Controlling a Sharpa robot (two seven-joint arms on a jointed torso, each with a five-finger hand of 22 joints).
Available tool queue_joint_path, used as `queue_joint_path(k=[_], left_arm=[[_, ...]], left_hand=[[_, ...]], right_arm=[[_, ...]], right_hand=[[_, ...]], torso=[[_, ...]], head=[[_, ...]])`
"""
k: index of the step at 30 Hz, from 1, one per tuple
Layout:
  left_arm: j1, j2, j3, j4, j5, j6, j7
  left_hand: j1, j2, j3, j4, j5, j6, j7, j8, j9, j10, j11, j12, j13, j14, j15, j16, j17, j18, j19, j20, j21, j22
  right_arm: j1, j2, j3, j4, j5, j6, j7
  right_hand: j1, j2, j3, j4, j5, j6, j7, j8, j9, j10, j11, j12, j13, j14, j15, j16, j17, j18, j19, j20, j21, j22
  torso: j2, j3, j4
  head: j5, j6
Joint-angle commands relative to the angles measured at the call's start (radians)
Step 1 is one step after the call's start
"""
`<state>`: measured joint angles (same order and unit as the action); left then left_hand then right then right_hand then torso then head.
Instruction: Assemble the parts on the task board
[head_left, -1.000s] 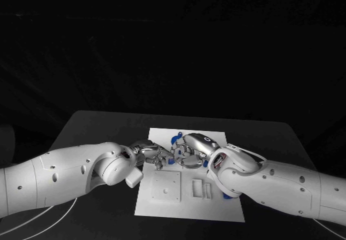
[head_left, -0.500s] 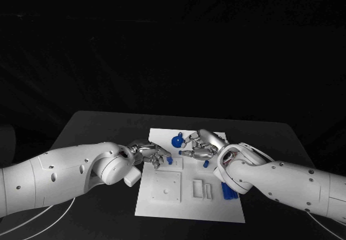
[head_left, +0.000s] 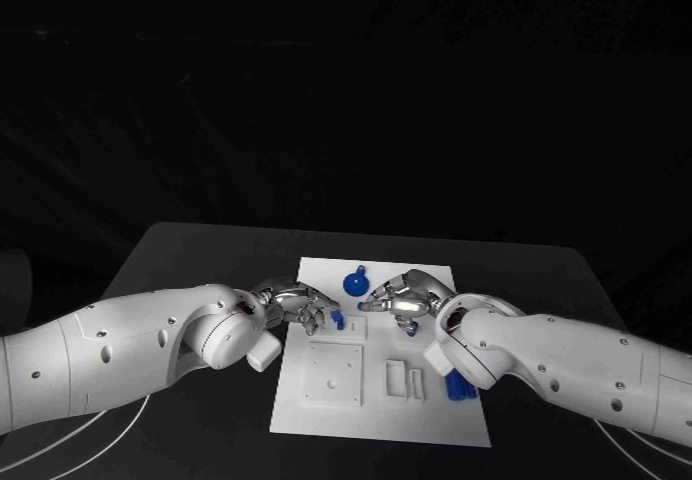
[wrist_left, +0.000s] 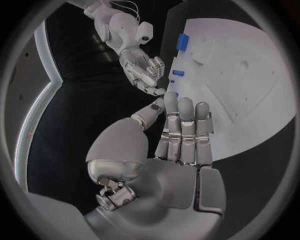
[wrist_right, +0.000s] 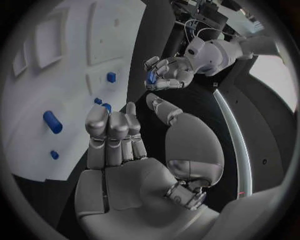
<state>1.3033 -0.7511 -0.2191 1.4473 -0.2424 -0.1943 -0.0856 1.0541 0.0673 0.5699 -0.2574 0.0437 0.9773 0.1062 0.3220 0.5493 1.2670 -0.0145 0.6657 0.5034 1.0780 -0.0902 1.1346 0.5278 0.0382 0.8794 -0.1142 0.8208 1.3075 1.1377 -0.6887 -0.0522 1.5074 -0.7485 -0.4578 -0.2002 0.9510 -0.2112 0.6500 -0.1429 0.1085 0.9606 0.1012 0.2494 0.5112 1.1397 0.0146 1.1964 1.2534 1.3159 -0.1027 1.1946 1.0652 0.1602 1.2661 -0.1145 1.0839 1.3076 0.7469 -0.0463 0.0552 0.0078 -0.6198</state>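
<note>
White task board (head_left: 378, 420), flat at the middle of the black table (head_left: 202, 260). On it, a round blue part (head_left: 355, 285) near the board's 12 o'clock edge, a small blue part (head_left: 338, 318) toward 10 o'clock, and a long blue part (head_left: 456, 386) lying at the 4 o'clock edge. Also a square recess (head_left: 335, 372) toward 8 o'clock and a pair of narrow slots (head_left: 404, 378) near the centre, apparently unfilled, so by the look of it early to midway through the assembly.

Left hand (head_left: 293, 303) at the board's 10 o'clock, fingertips right at the small blue part. Cannot tell whether pinching it or merely touching: the right wrist view suggests blue inside the curled fingers, the left wrist view shows it just past the tips. Right hand (head_left: 402, 295) over the board at 1 o'clock, fingers (wrist_right: 110, 125) curled and side by side, thumb apart, holding nothing.

Step in hand, as a judgement: seating or picking the small blue part with the left hand while the right stands free nearby. Next move likely calls for a sure pinch on that part, an upright hold, and careful lining-up with its seat before pressing down; room between the two hands is tight, hence a risk of knocking.

Table matte, dark and bare around the board; beyond its far edge at 12 o'clock, plain darkness.
</note>
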Motion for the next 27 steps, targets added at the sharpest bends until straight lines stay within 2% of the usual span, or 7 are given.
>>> queue_joint_path(k=[1, 6, 17, 27], left_arm=[[0.001, 0.001, 0.002, 0.003, 0.016, -0.024, 0.027], [0.001, 0.002, 0.003, 0.003, 0.020, -0.029, 0.033], [0.001, 0.005, 0.004, 0.009, 0.033, -0.025, 0.034], [0.001, 0.007, 0.004, 0.010, 0.036, -0.025, 0.035]], left_hand=[[0.002, 0.007, 0.007, 0.000, 0.006, 0.022, -0.017, 0.004, 0.014, 0.001, -0.006, -0.004, 0.001, 0.001, -0.005, 0.007, 0.001, -0.014, 0.008, -0.074, 0.004, 0.021], [0.002, 0.007, 0.007, 0.000, 0.006, 0.022, -0.017, 0.004, 0.014, 0.001, -0.006, -0.004, 0.002, 0.001, -0.005, 0.007, 0.001, -0.014, 0.008, -0.074, 0.004, 0.021], [0.002, 0.007, 0.009, 0.000, 0.006, 0.022, -0.018, 0.004, 0.015, 0.002, -0.007, -0.003, 0.002, 0.002, -0.005, 0.007, 0.002, -0.014, 0.009, -0.074, 0.005, 0.021], [0.001, 0.007, 0.010, 0.000, 0.006, 0.021, -0.018, 0.005, 0.015, 0.002, -0.007, -0.003, 0.002, 0.002, -0.006, 0.007, 0.002, -0.014, 0.009, -0.075, 0.005, 0.021]], right_arm=[[0.000, 0.008, 0.000, -0.003, 0.184, 0.058, -0.030], [0.000, 0.025, -0.003, -0.013, 0.229, 0.067, -0.032], [-0.001, 0.051, -0.008, -0.030, 0.308, 0.031, 0.025], [-0.001, 0.061, -0.008, -0.033, 0.325, 0.048, 0.047]], right_hand=[[-0.009, 0.007, -0.018, -0.007, 0.007, -0.035, 0.028, -0.006, 0.001, -0.008, 0.001, 0.006, 0.002, -0.002, 0.008, -0.005, 0.002, 0.102, -0.004, -0.004, -0.006, 0.013], [-0.009, 0.010, -0.028, -0.014, 0.008, -0.040, 0.029, -0.007, 0.000, -0.014, 0.002, 0.004, 0.000, -0.004, 0.009, -0.006, 0.003, 0.102, -0.006, -0.004, -0.007, 0.014], [-0.010, 0.012, -0.048, -0.028, 0.009, -0.057, 0.034, -0.015, -0.004, -0.021, 0.007, 0.003, -0.002, -0.007, 0.013, -0.007, 0.004, 0.102, -0.012, -0.002, -0.008, 0.015], [-0.002, 0.017, -0.058, -0.043, 0.012, -0.069, 0.039, -0.021, -0.008, -0.027, 0.011, 0.002, -0.004, -0.010, 0.018, -0.007, 0.005, 0.102, -0.016, -0.001, -0.009, 0.015]], torso=[[0.000, -0.0002, -0.0003], [0.001, 0.0000, 0.0007], [0.001, 0.0009, 0.0010], [0.001, 0.0012, -0.0004]], head=[[-0.001, -0.001], [-0.002, 0.000], [-0.001, -0.002], [0.000, -0.001]])
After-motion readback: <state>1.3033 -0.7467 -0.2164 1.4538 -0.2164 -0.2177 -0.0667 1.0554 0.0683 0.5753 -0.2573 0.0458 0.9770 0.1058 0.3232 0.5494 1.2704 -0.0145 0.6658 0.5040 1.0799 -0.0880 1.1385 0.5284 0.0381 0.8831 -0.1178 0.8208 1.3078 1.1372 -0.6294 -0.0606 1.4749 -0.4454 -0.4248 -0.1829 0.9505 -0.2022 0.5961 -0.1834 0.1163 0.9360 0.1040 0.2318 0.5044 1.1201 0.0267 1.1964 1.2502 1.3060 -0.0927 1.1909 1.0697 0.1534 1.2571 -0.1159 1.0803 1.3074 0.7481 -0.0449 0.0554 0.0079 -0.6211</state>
